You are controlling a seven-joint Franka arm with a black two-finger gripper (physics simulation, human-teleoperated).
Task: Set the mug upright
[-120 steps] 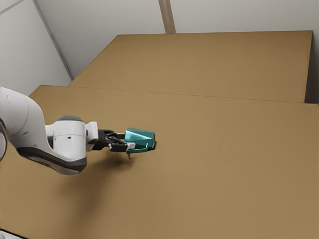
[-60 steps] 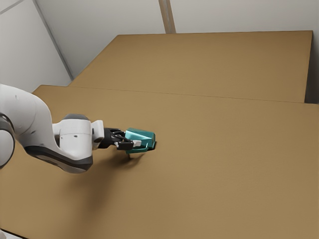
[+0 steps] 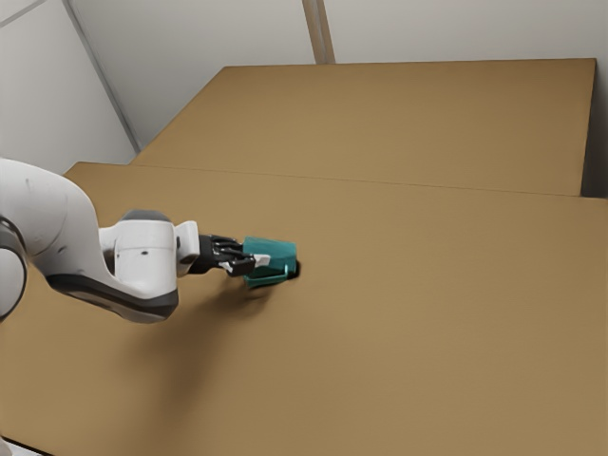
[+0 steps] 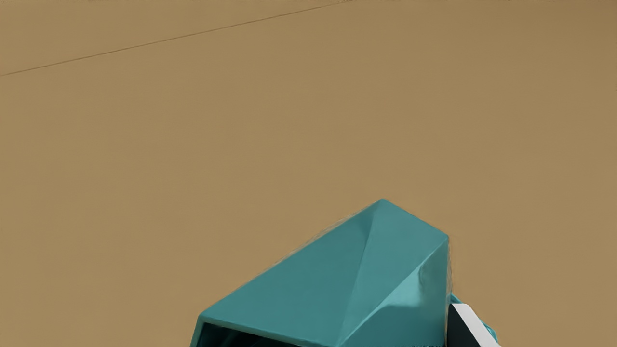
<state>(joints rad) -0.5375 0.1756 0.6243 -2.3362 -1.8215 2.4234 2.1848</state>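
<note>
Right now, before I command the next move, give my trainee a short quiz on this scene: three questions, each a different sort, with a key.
1. Multiple choice: how is the mug posed?
A) upright on its base
B) on its side
C) upside down on its rim

2. True or false: the handle is the same teal as the mug's body.

3. Fill in: the arm reaches over the table from the exterior view's ____.

Key: 1. B; 2. True; 3. left

Soft, muted light, diffuse shadow (image 3: 188,347) across the tabletop (image 3: 437,323), pale sheen on the mug (image 4: 318,289)
</note>
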